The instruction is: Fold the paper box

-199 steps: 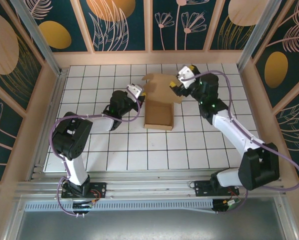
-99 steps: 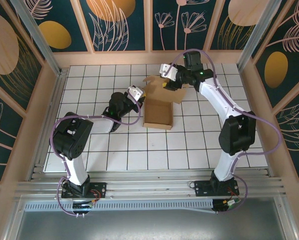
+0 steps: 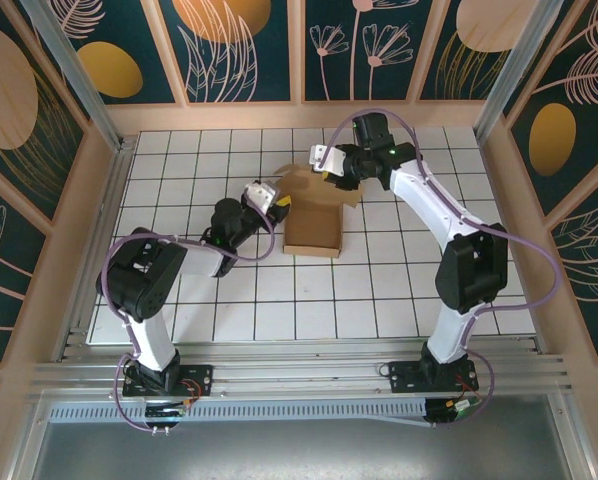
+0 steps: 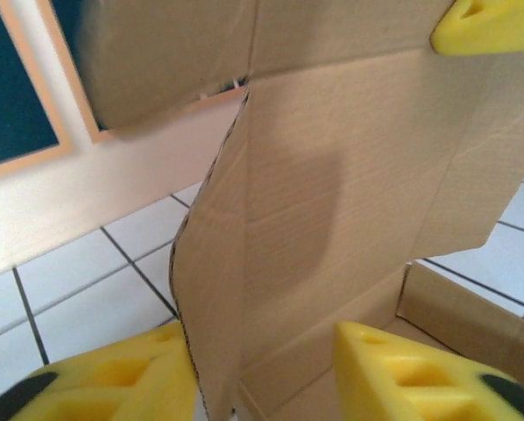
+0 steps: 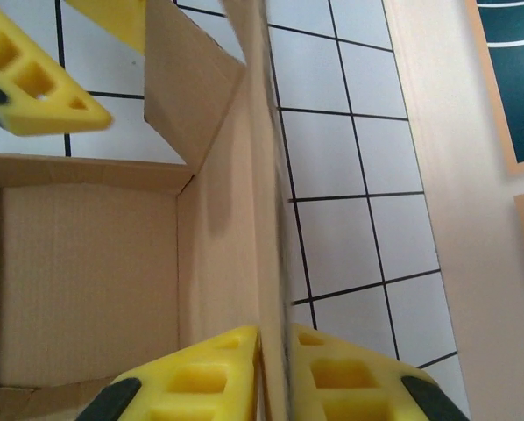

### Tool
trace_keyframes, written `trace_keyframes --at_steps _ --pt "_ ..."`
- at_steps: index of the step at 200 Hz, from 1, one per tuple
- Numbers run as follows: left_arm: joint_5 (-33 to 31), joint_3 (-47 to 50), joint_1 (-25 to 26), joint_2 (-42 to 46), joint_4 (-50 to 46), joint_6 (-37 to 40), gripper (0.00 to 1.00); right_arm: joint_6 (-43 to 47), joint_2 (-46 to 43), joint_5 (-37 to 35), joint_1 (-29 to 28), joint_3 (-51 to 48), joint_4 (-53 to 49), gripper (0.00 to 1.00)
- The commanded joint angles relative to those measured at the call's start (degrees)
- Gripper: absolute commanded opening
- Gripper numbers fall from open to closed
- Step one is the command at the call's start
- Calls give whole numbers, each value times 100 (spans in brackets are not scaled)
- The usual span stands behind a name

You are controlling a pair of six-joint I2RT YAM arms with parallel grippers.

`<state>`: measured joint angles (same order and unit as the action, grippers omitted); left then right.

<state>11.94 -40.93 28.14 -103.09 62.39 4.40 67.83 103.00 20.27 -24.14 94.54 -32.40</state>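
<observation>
Box (image 3: 314,228) sits near the middle of the counter (image 3: 379,300); my right tool (image 5: 271,373) pinches its far flap, my left tool (image 4: 262,377) straddles the left wall, jaws apart. I'd fold slowly along the crease.

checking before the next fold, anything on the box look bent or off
On the paper box, the side flap inside the open left gripper bows along its edge instead of standing straight. Nothing else odd.
</observation>
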Motion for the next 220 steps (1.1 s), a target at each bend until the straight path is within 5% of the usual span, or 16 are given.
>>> trace_keyframes --at_steps 1,31,60,81,104,149,187,220 --pt "-289 330 7 745 747 -1178 46 166 -346 -207 -56 -109 29 14" --pt "-1204 146 -221 1659 -1145 -3330 40 274 -377 -298 -124 -188 -41 12" --pt "-1532 -410 -536 1780 -3106 -4180 34 310 -320 -198 -126 -196 -108 9" --pt "-1019 -1136 -810 1262 -4307 -4198 29 312 -241 -155 -156 -112 -202 7" --pt "252 -2076 -995 348 -5143 -4113 24 309 -235 -205 -204 -102 -198 6" --pt "1944 -2531 -1056 -640 -4358 -4933 13 268 -314 -252 -282 -205 -144 6" --pt "2524 -2520 -1047 -842 -4464 -4935 1 153 -315 -243 -305 -270 -58 6" --pt "2994 -2388 -1032 -771 -4146 -5059 0 74 -244 -248 -327 -235 4 6"
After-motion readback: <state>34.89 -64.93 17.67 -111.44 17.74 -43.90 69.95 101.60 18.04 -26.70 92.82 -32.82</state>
